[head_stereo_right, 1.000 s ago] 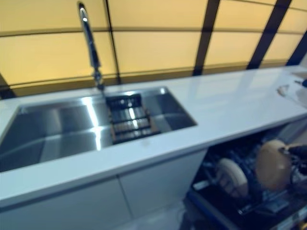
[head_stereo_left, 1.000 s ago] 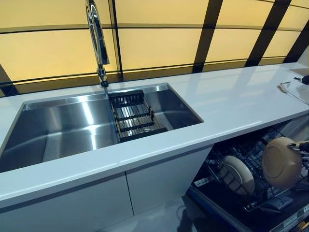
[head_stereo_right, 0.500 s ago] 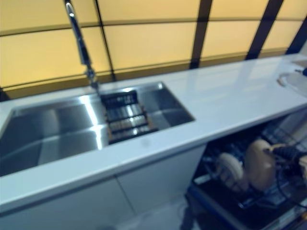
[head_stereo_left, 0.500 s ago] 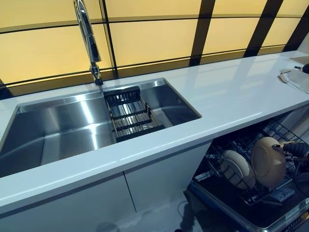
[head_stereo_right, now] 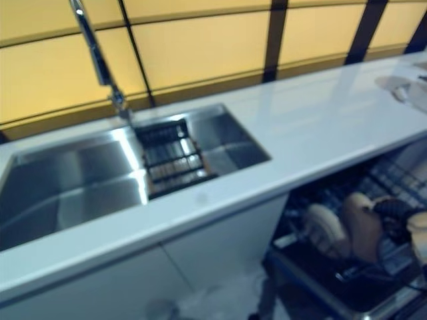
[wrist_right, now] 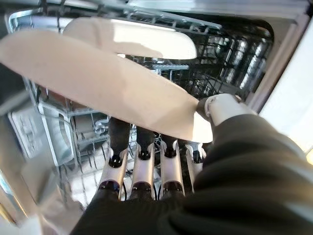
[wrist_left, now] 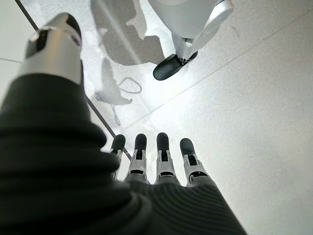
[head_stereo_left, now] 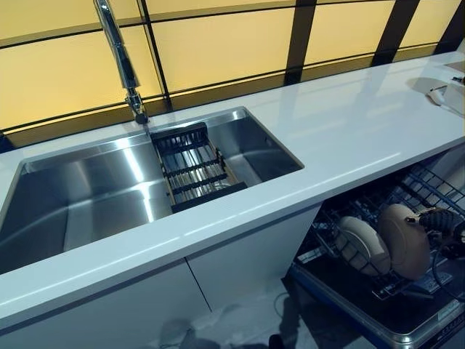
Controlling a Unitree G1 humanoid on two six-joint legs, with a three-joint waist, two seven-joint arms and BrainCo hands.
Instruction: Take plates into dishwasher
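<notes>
A: Down low on the right, the right hand (head_stereo_left: 442,222) grips a beige plate (head_stereo_left: 403,241) by its rim, thumb on one face and fingers under the other, inside the open dishwasher (head_stereo_left: 385,320).

B: And it's lower than a second ago; back then the plate hung above the rack (wrist_right: 222,63), now it stands on edge down among the wires.

A: Right, and it's just beside a second plate (head_stereo_left: 362,246) already standing in the rack. Closer to it than before, nearly touching; I can't tell if they meet.

B: The left hand (wrist_left: 156,161)?

A: Only in its wrist view, fingers straight and relaxed over the pale floor (wrist_left: 254,98), holding nothing.

B: Further back?

A: White counter (head_stereo_left: 349,138) above the dishwasher, then the steel sink (head_stereo_left: 87,196) with a dark drain basket (head_stereo_left: 190,169) in it, and the tap (head_stereo_left: 120,62) behind. A cloth (head_stereo_left: 447,94) lies at the counter's far right.

B: The whole view has slid left and up since earlier, so the camera moved, not the sink.
</notes>
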